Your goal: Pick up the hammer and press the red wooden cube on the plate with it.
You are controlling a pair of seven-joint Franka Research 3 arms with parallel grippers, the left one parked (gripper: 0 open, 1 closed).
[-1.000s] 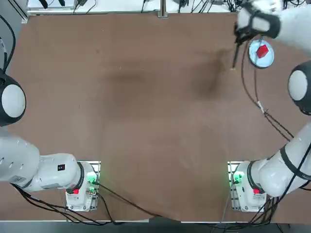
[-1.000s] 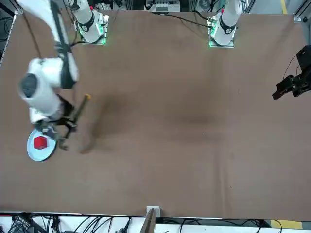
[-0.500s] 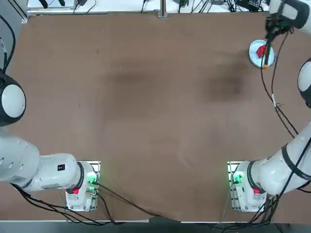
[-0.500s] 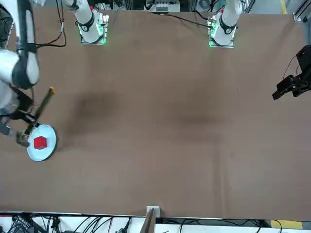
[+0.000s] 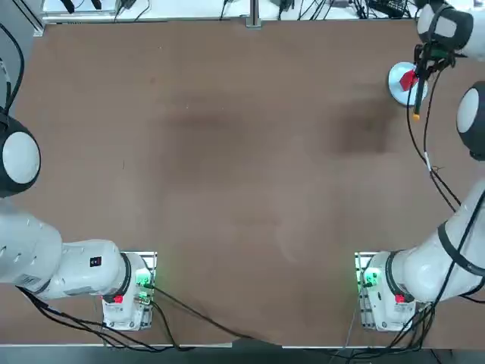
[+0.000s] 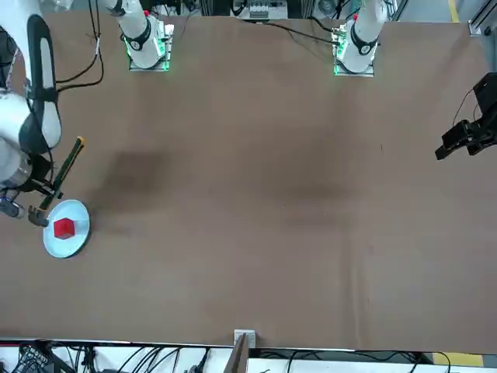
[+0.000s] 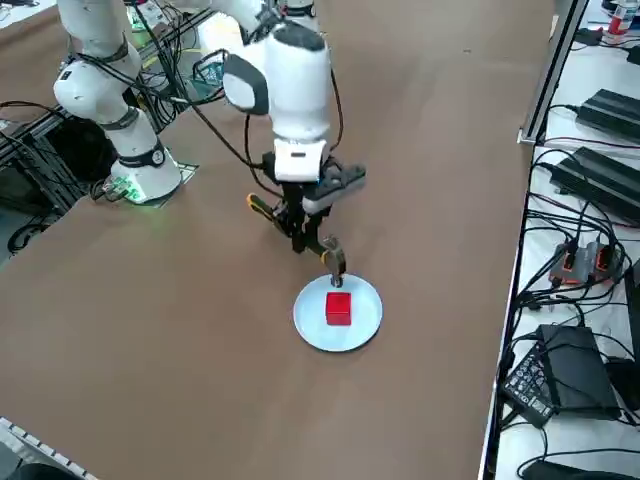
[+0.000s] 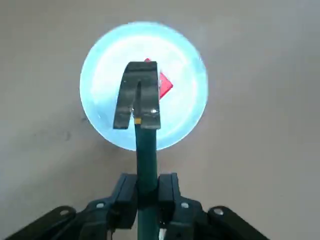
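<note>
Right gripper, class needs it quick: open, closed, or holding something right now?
Right gripper: closed on the hammer handle, head raised over the red wooden cube on the plate.

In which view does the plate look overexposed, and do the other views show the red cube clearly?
Right wrist view: the plate glows with glare, and the hammer hides part of the red cube. Right side view: even light, cube sharp. The right tool holds the hammer.

A brown table (image 5: 227, 167) carried the plate (image 5: 397, 85) at its far right corner. The red wooden cube (image 6: 64, 228) lay on that plate, not directly on the tabletop.
</note>
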